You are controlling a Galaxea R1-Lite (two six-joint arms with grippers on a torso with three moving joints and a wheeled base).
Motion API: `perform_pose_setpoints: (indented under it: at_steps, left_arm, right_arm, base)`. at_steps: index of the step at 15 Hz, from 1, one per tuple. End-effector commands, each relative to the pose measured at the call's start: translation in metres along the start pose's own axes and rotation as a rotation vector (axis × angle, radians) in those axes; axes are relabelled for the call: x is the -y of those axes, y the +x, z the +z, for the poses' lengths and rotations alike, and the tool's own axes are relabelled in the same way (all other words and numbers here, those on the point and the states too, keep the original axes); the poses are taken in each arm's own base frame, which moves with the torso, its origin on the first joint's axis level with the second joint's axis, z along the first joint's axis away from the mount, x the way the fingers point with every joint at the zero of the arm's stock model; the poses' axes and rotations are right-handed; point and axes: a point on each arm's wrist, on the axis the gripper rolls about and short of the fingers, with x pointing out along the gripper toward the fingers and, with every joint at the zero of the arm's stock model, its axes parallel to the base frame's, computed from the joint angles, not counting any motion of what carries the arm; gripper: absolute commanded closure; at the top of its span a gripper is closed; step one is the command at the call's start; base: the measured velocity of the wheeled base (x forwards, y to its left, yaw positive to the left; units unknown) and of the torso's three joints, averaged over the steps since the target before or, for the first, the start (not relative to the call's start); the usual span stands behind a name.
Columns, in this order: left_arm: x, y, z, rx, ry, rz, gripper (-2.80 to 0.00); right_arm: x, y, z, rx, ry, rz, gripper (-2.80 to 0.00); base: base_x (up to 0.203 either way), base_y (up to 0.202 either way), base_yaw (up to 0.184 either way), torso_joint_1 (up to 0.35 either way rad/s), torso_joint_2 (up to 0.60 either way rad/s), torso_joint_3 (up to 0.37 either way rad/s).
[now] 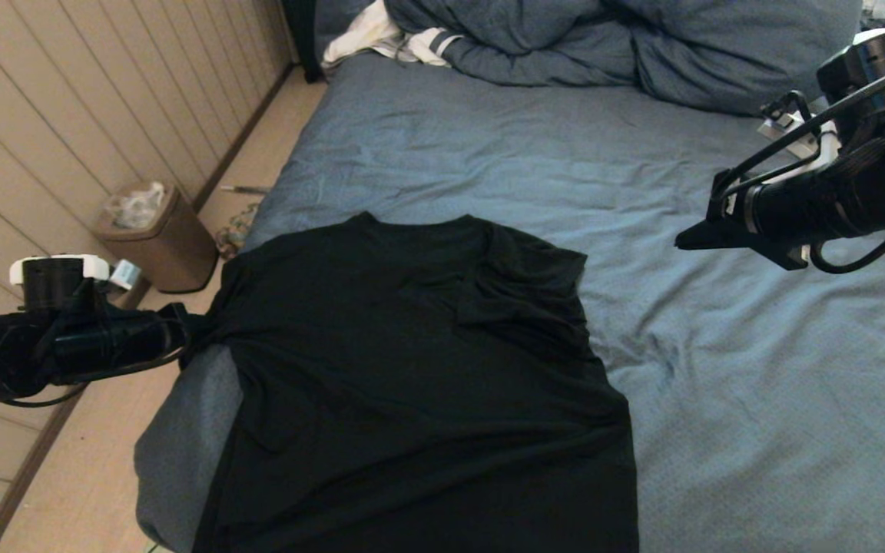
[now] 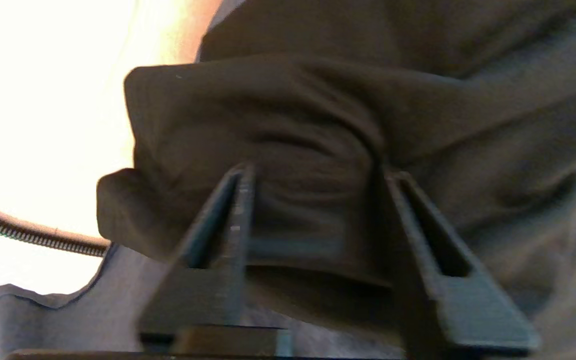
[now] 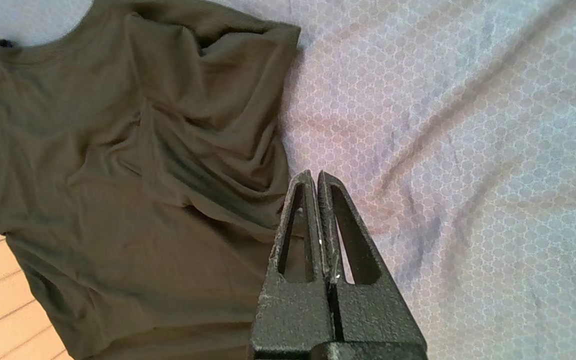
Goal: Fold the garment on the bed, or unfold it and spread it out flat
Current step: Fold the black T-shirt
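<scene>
The garment (image 1: 412, 369), a black T-shirt with its plain side up, lies spread on the near left part of the bed (image 1: 719, 384), its hem toward me. Its right sleeve is folded in over the chest. My left gripper (image 1: 195, 332) is at the bed's left edge on the shirt's left sleeve. In the left wrist view that gripper (image 2: 318, 172) has its fingers apart, astride the bunched sleeve of the garment (image 2: 293, 115). My right gripper (image 1: 681, 244) hovers shut and empty over bare sheet to the shirt's right. The right wrist view shows this gripper (image 3: 314, 174) beside the garment (image 3: 93, 175).
A bulky blue duvet (image 1: 604, 46) and white striped clothing (image 1: 381, 38) lie at the head of the bed. On the floor to the left stands a brown waste bin (image 1: 158, 238) against the panelled wall. The bed's left edge drops off beside my left arm.
</scene>
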Motion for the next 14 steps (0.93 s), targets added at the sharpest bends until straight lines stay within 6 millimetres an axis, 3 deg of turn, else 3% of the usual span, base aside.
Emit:
perform_pose_setpoints:
  at_steps: [1, 6, 9, 14]
  left_arm:
    - [0.005, -0.008, 0.001, 0.015, 0.005, -0.01, 0.0]
    - [0.018, -0.015, 0.026, 0.1, 0.049, -0.035, 0.0]
    - [0.032, -0.03, 0.038, 0.153, 0.079, -0.055, 0.0]
    - [0.078, -0.045, 0.043, 0.17, 0.145, -0.119, 0.0]
  right_arm:
    - [0.001, 0.001, -0.001, -0.008, 0.005, -0.002, 0.0]
    - [-0.001, -0.004, -0.001, 0.004, -0.006, 0.006, 0.0]
    - [0.0, -0.005, -0.001, 0.006, -0.007, 0.002, 0.0]
    - [0.003, -0.004, -0.005, -0.009, -0.006, 0.002, 0.0]
  base:
    - [0.0, 0.0, 0.0, 0.0, 0.0, 0.0]
    - [0.0, 0.0, 0.0, 0.0, 0.0, 0.0]
    - [0.0, 0.0, 0.0, 0.0, 0.0, 0.0]
    - [0.0, 0.0, 0.0, 0.0, 0.0, 0.0]
